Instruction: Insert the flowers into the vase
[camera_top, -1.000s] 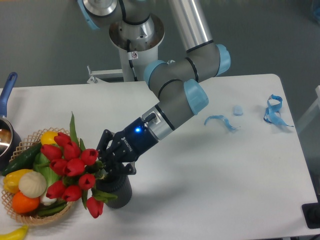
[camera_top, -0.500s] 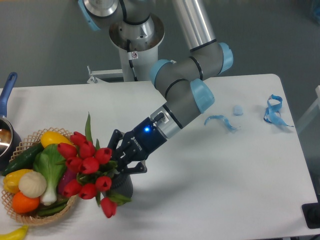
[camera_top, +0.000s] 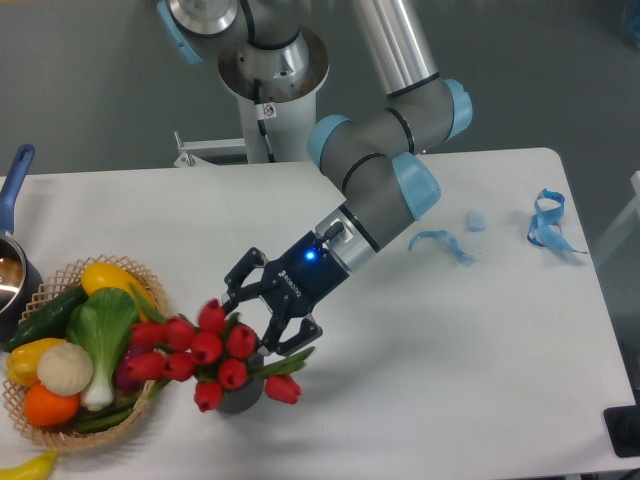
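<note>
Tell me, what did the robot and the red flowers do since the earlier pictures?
The gripper pulled back to the right, and its jaws now look open, apparently off the flowers. The flowers sank and flopped over the vase, blurred. The basket of vegetables and blue ribbons stayed put.

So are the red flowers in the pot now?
In, it seems. The flowers sit over the vase, stems going down into its mouth, blooms leaning left. The gripper is open and apart from them.
</note>
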